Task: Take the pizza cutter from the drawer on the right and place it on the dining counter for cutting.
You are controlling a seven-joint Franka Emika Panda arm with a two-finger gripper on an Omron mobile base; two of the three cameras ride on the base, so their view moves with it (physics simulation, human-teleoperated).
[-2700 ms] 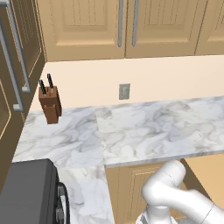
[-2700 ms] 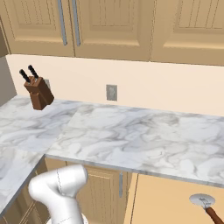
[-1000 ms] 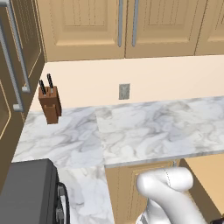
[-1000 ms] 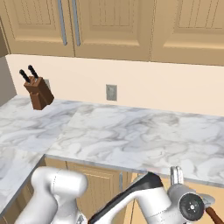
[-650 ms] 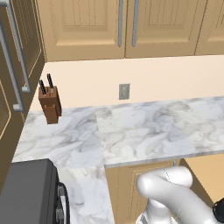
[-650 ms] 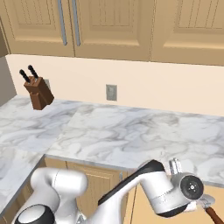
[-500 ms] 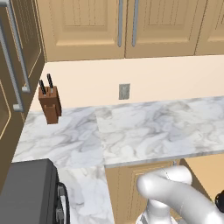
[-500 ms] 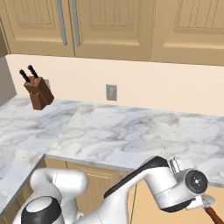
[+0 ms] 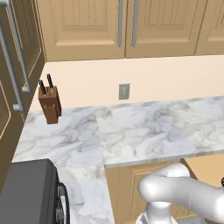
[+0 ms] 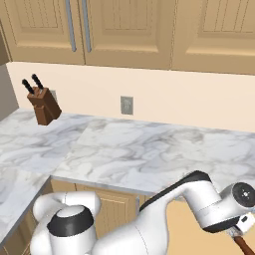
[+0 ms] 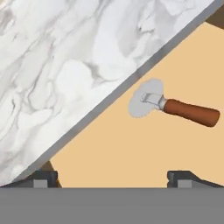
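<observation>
Status: early stage. The pizza cutter (image 11: 175, 106) lies flat on the floor of the open drawer (image 11: 131, 153), not yet gripped. You see it in the hand view: round blade toward the worktop edge, reddish-brown handle pointing away. Nothing is lifted, nothing placed. Left to do, by my reading: descend, close on the handle, lift out, carry to the dining counter, set down.

Gripper (image 11: 111, 177): jaws spread wide, nothing between them. Both finger tips sit at the bottom of the hand view, apart from the cutter, which is offset to one side of centre. You'll likely need to re-centre before descending.

View differences:
- Hand view: gives cutter pose and drawer interior; marble worktop (image 11: 57, 65) overhangs the drawer's far edge.
- Right base view: arm reaches low to the right, above the open drawer; the handle end of the cutter peeks out at the bottom right corner, beside the wrist.
- Left base view: knife block (image 9: 49, 104) far left, wall socket (image 9: 124, 91), upper cabinets; arm elbow low right.
</observation>
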